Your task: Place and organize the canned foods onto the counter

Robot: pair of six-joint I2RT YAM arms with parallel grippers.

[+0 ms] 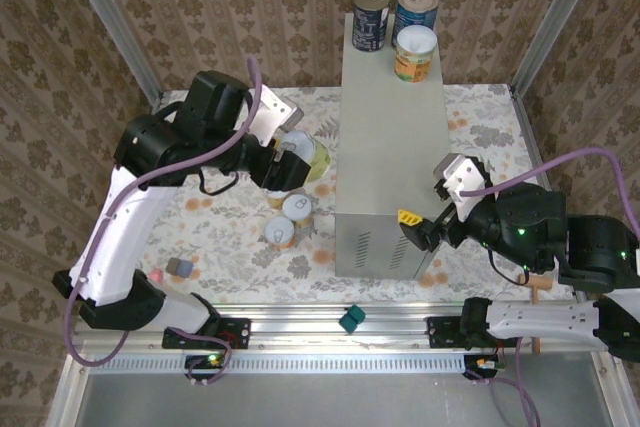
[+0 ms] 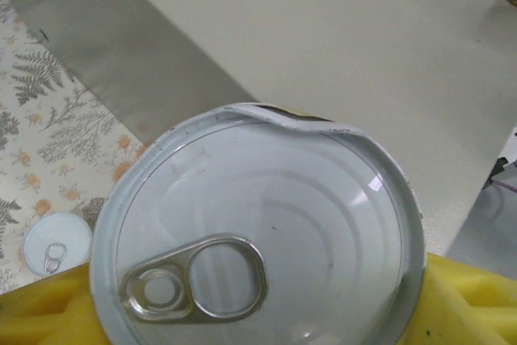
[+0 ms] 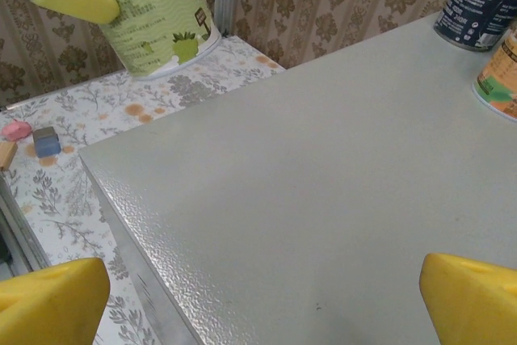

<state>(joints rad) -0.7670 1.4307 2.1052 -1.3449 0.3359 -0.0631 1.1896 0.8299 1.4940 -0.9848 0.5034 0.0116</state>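
**Desk:** How far along are you with the cans?

**Operator:** About halfway, by my count. Three stand at the far end of the counter point(image 1: 390, 147). The left blue can point(image 1: 371, 17) and the right blue can point(image 1: 416, 9) are side by side at the back. A shorter orange-label can point(image 1: 414, 55) sits just in front of the right one.

**Desk:** And the others?

**Operator:** One is in my grip. My left fingers point(image 2: 40, 321) are clamped on a green-label can point(image 1: 308, 157), with a yellow pad on either side of it. It hangs lifted off the table point(image 1: 480, 117), just beside the counter's left edge. As far as I can judge, it isn't over the top yet. The first white-lidded can point(image 1: 297, 207), the second white-lidded can point(image 1: 281, 234) and one more can stand close together on the table, left of the counter and nearer to me.

**Desk:** Is the right arm busy?

**Operator:** No. My right fingers point(image 3: 48, 305) stand wide apart with nothing between them. They're at the counter's near right corner, facing along its top.

**Desk:** So what remains?

**Operator:** I'd say I have to set this can down on top, then fetch the three from the table. After that I'd tidy the row. The middle and near parts of the counter top are bare, so I expect room for all of them
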